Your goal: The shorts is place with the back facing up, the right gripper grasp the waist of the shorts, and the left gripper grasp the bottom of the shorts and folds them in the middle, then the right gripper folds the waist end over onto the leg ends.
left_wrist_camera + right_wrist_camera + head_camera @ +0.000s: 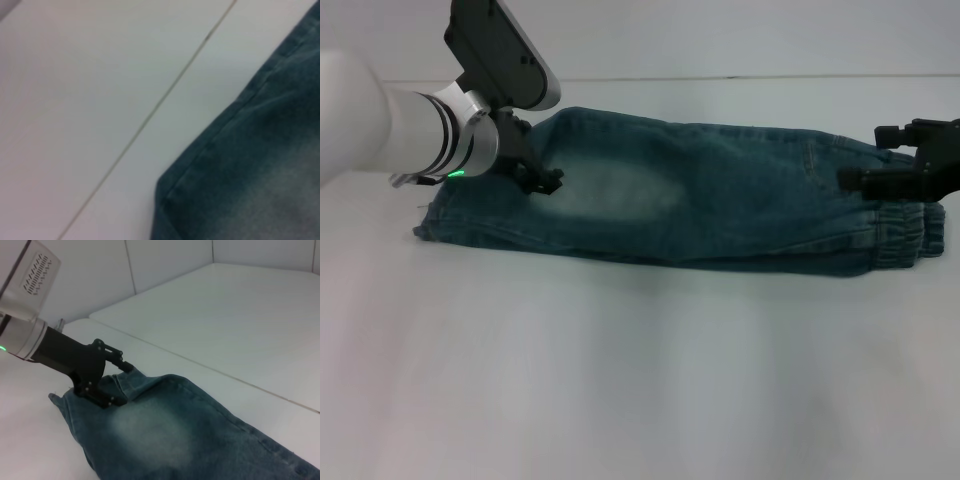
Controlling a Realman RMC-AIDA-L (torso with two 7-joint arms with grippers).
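Shorts [700, 195] are laid folded lengthwise on the tabletop [640, 380], left gripper [542, 182] over leg ends, right gripper [880, 178] at waistband, grip states indeterminable; layers may slip apart if pinched unevenly.

Left arm [380, 125]: white cylindrical casing, silver ringed wrist collar, green indicator light lit. A dark grey housing with a pale rounded face was mounted above the wrist; in the right wrist view it bore slotted vents. Left gripper [542, 183]: matt black, linkage screws visible. Right gripper [880, 180]: black, blocky, knurled knob on top.
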